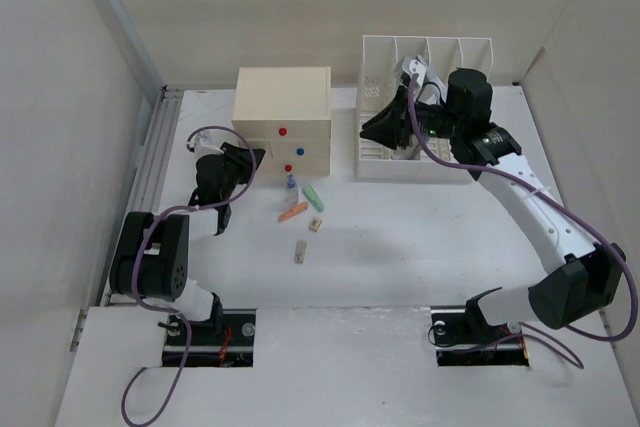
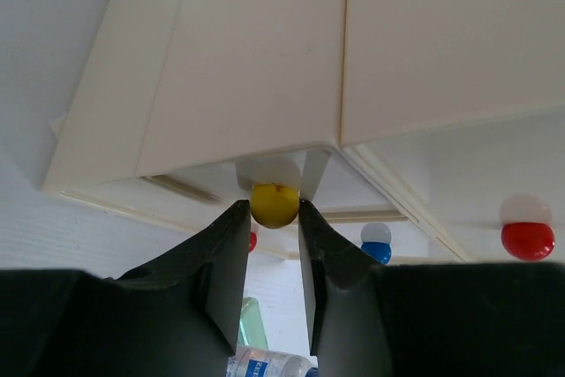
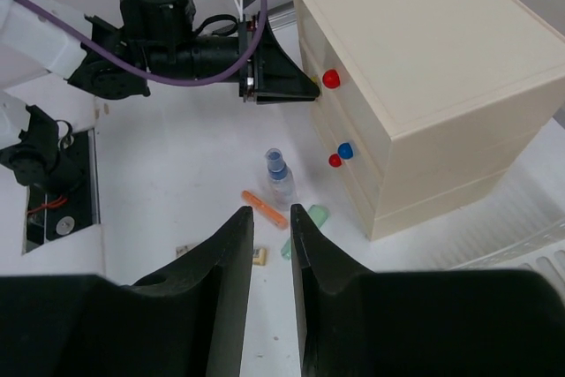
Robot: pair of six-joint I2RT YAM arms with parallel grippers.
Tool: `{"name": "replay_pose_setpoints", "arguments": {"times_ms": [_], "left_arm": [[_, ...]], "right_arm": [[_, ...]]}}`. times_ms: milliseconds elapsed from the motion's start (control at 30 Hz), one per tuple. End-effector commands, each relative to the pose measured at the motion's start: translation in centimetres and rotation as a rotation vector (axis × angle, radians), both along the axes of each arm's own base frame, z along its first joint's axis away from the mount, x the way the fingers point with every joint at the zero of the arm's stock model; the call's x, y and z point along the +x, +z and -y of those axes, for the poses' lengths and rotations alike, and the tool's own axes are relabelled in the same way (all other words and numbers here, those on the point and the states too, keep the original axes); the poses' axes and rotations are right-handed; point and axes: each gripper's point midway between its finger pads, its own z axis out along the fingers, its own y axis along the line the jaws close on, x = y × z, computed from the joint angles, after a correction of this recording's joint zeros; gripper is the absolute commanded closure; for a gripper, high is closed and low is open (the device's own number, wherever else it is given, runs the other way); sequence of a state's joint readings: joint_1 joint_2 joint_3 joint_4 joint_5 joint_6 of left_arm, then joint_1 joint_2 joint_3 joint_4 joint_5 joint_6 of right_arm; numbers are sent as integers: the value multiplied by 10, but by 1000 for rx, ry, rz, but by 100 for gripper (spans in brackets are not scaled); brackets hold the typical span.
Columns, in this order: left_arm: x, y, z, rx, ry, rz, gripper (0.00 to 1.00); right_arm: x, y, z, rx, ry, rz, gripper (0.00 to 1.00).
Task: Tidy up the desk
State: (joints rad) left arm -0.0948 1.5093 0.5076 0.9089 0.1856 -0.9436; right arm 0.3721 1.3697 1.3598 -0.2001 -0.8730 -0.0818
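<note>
The tabletop (image 1: 420, 247) lies flat and matte white under everything, reaching from the arm bases to the back wall. It looks rigid and far too large to lift, so organizing it likely means handling what sits on it.

At left, the left tool (image 2: 274, 211) pinches the small yellow knob (image 2: 274, 200) of the cream drawer box (image 1: 283, 97). The knob is a smooth, hard ball and probably slippery, so a centred squeeze and a straight pull seem wise. The box looks stiff and fairly light, and it could slide.

In the middle lie a clear bottle (image 1: 291, 187) with a blue cap, an orange pen (image 1: 293, 213), a green piece (image 1: 314, 195), a tan block (image 1: 316, 224) and a grey stick (image 1: 299, 252). All look small and light, best taken across their narrow sides.

At right stands the white slotted rack (image 1: 385, 162), thin-walled and stiff. The right tool (image 3: 271, 218) hangs over its left part, fingers parted by a narrow gap and holding nothing.
</note>
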Motion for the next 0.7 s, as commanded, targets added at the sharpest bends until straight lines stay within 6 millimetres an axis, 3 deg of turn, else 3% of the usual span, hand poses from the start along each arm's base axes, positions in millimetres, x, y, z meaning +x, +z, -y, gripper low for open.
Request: {"name": "replay_pose_setpoints", "arguments": {"times_ms": [0, 667], "left_arm": [[13, 29, 3, 9, 1, 101, 76], [5, 36, -3, 36, 43, 107, 90]], "right_arm": [[0, 9, -1, 22, 25, 44, 71], [-1, 9, -1, 23, 34, 44, 71]]}}
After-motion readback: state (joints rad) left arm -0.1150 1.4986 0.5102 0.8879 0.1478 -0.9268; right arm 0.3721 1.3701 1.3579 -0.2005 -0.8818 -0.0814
